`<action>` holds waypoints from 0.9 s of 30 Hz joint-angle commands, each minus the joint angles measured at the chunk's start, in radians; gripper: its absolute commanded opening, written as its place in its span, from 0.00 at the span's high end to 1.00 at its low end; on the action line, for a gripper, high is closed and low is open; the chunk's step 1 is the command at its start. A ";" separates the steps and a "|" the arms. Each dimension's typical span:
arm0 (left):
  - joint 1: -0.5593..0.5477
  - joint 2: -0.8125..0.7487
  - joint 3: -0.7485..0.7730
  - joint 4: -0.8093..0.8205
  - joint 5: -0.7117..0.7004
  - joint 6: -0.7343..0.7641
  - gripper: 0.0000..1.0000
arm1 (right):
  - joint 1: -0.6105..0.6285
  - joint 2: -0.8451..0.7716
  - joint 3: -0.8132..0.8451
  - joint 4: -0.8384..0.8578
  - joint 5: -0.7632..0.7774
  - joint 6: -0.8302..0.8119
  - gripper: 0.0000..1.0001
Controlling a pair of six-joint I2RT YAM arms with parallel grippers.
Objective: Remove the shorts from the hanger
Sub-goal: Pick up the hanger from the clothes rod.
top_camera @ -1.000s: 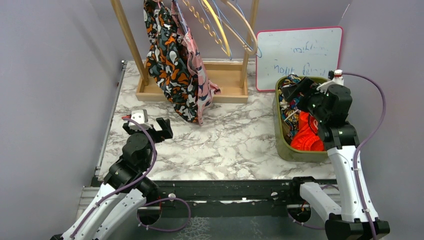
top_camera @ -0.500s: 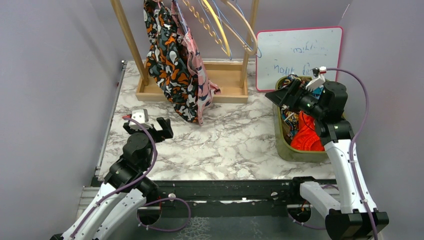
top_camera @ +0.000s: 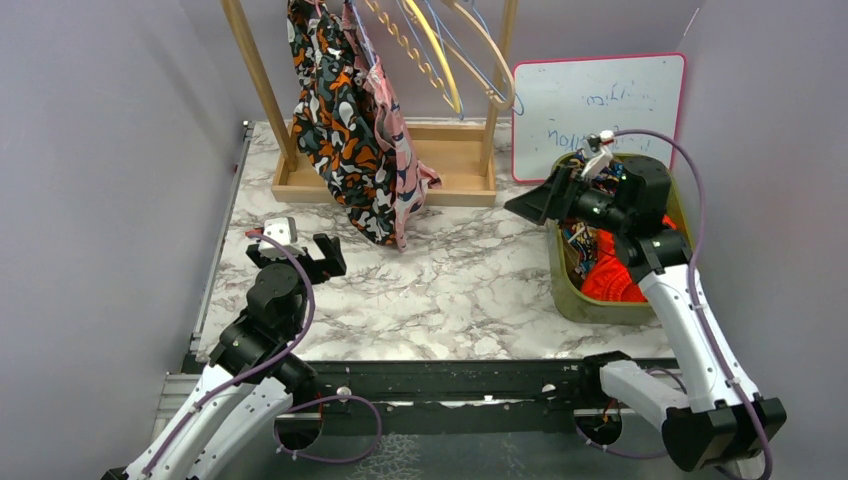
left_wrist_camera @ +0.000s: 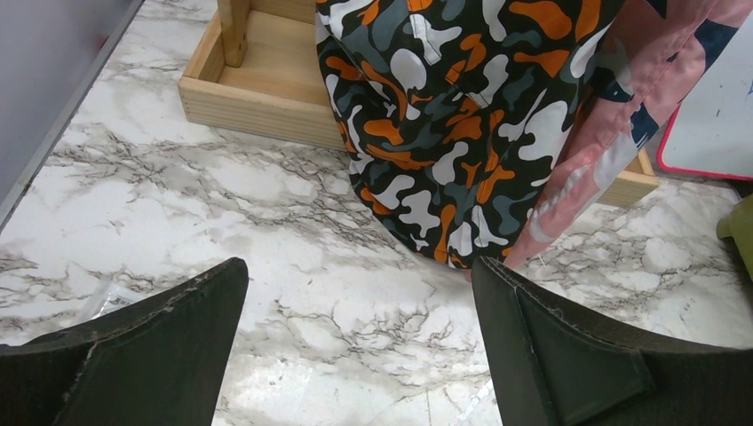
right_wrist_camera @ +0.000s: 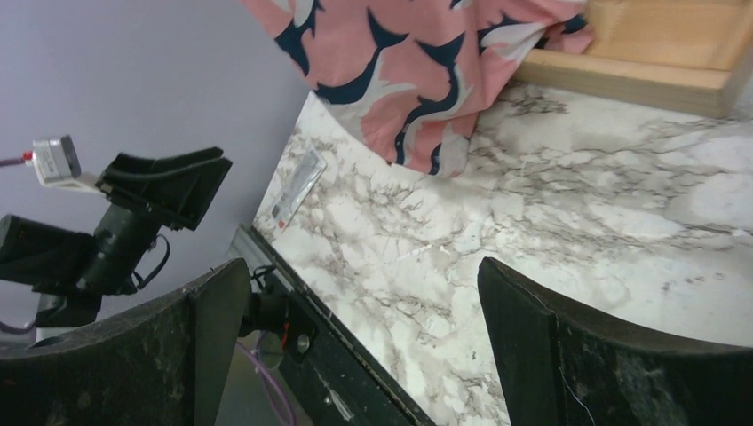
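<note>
Shorts in a black, orange and white blotch print (top_camera: 335, 120) hang from the wooden rack (top_camera: 262, 85) at the far side of the marble table (top_camera: 470, 290). Their lower edge reaches down in front of the rack's base tray (top_camera: 455, 165); the views do not settle whether it touches the table. Pressed against their right side hangs a pink print pair (top_camera: 398, 175), whose hem drapes over the front lip of the tray. Further right on the rail several bare hangers (top_camera: 445, 60) dangle with nothing on them. Right of the rack a whiteboard (top_camera: 600, 105) leans against the back wall, and in front of it a green bin (top_camera: 562, 295) sits on the table holding a bright orange pair (top_camera: 612, 275) and some multicolour print fabric (top_camera: 578, 238), partly hidden by the right arm (top_camera: 680, 310). That arm reaches over the bin, with its jaws out past the bin's far left corner, above the table and aimed toward the rack. In the right wrist view they stand wide apart with only marble and the pink hem between them. The left arm (top_camera: 262, 320) is low at the near left of the table, well short of the hanging shorts. Its jaws are also spread wide and hold nothing, and the left wrist view shows the blotch print pair beyond them.
</note>
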 commanded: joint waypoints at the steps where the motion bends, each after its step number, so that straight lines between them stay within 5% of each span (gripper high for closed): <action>1: 0.008 0.001 -0.006 0.021 0.028 0.002 0.01 | 0.145 0.052 0.053 -0.024 0.075 -0.038 0.00; 4: 0.010 -0.006 -0.008 0.021 0.023 0.004 0.01 | 0.249 0.068 0.064 -0.010 0.191 -0.050 0.00; 9: 0.010 -0.018 -0.011 0.021 0.017 0.003 0.01 | 0.312 0.108 0.047 0.066 0.116 -0.038 0.00; 21: 0.011 -0.022 -0.009 0.021 0.019 0.004 0.01 | 0.551 0.266 0.055 0.146 0.304 0.022 0.00; 27: 0.012 -0.034 -0.011 0.022 0.008 0.005 0.01 | 0.650 0.420 0.179 -0.004 0.446 -0.008 0.00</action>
